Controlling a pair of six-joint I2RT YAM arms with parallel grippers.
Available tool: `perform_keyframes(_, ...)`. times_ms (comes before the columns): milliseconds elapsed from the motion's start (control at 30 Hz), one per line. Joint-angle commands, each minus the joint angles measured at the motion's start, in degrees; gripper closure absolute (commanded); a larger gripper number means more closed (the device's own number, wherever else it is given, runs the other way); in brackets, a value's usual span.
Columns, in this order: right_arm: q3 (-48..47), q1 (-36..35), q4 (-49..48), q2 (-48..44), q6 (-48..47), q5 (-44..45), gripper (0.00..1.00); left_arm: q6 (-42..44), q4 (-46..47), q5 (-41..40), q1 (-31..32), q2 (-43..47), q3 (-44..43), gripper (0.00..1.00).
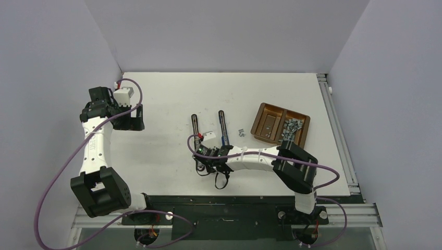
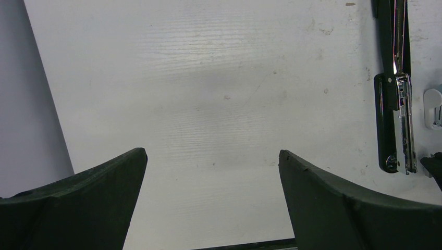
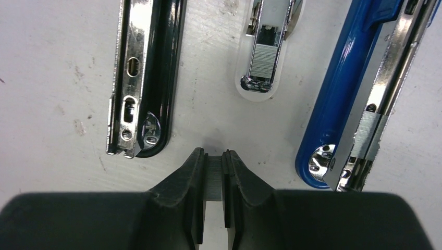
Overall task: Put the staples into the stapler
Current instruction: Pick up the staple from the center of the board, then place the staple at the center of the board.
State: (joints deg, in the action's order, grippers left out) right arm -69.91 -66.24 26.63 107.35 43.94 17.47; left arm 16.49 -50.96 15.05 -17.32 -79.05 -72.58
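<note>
White table | right fingers pinch staple strip | left fingers wide apart

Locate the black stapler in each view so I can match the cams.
Top external: black stapler near table centre, left one of the two long bars.
Left wrist: black stapler along the right edge, running top to bottom.
Right wrist: black stapler at upper left.
Shared landmark: the small white stapler, just right of it in every view.

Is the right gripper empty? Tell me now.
No, the right gripper is shut on a grey staple strip, pinched upright between its two pads.
</note>
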Motion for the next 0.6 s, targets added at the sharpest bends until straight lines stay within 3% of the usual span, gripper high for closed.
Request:
perform_keyframes(0, -2.0, 0.8, -0.9, 1.5, -0.9, -1.0, 0.91, -0.2, 1.7, 0.9, -0.4, 1.6, -0.2, 0.04)
perform_keyframes(167, -2.8, 1.1, 0.2, 2.4, -0.8, -0.9, 0.91, -0.1, 1.7, 1.1, -0.4, 1.5, -0.2, 0.04)
perform_keyframes(400, -5.2, 1.3, 3.8, 2.1, -0.6, -1.3, 0.65, -0.1, 1.6, 1.5, -0.4, 1.4, -0.8, 0.04)
perform_keyframes(567, -8.9, 2.8, 8.8, 2.8, -1.5, -3.3, 0.62, -0.2, 1.6, 1.8, -0.4, 1.6, -0.7, 0.04)
